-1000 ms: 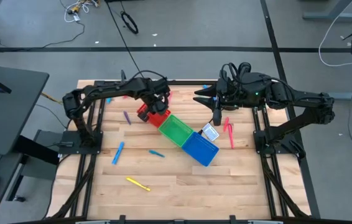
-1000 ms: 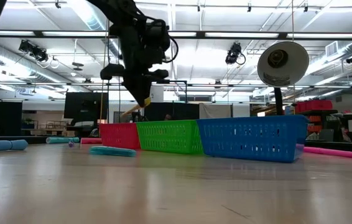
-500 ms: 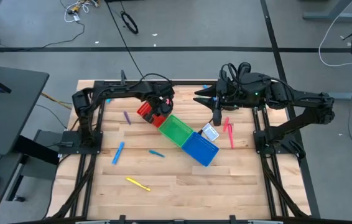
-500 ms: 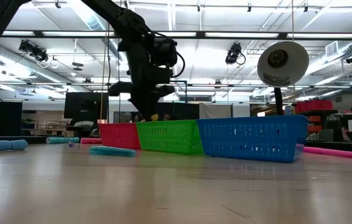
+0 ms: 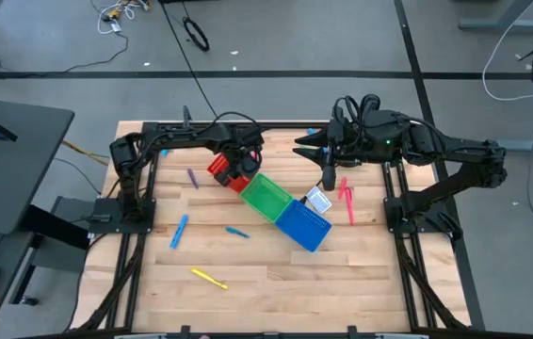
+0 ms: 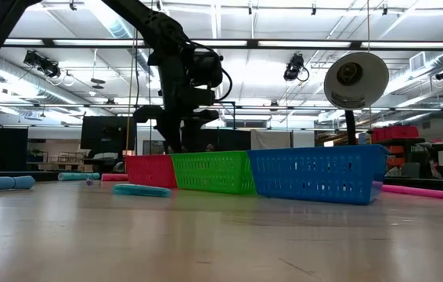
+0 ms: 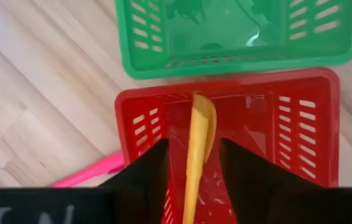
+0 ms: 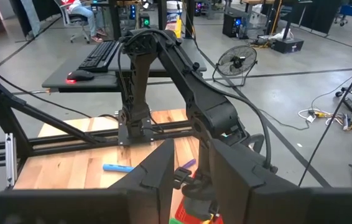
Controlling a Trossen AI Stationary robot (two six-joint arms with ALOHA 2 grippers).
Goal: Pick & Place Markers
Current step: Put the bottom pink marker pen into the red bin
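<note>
A: Left wrist view: left gripper (image 7: 191, 168) sits right over the red bin (image 7: 306, 124), fingers a little apart, yellow marker (image 7: 198, 146) between them, pointing down into the bin. Probably mid-drop, so it lands inside.

B: Gripped or loose?

A: Can't tell. No clear squeeze visible. High view just shows that gripper (image 5: 238, 162) above the red bin (image 5: 218, 168); the marker there is hidden.

B: Why are the bins in a row?

A: Red, green bin (image 5: 266, 198), blue bin (image 5: 302, 226) touch side by side, likely for sorting. Loose markers lie around them: yellow marker on the wood (image 5: 209, 279), blue marker (image 5: 179, 232), pink markers (image 5: 347, 198).

B: Right arm?

A: Right gripper (image 5: 329, 179) hangs near the pink markers, waiting. Its wrist view shows the fingers narrowly apart, holding nothing.

B: Low view?

A: Gives height: left gripper (image 6: 176, 145) just above the bin rim (image 6: 149, 159).
</note>
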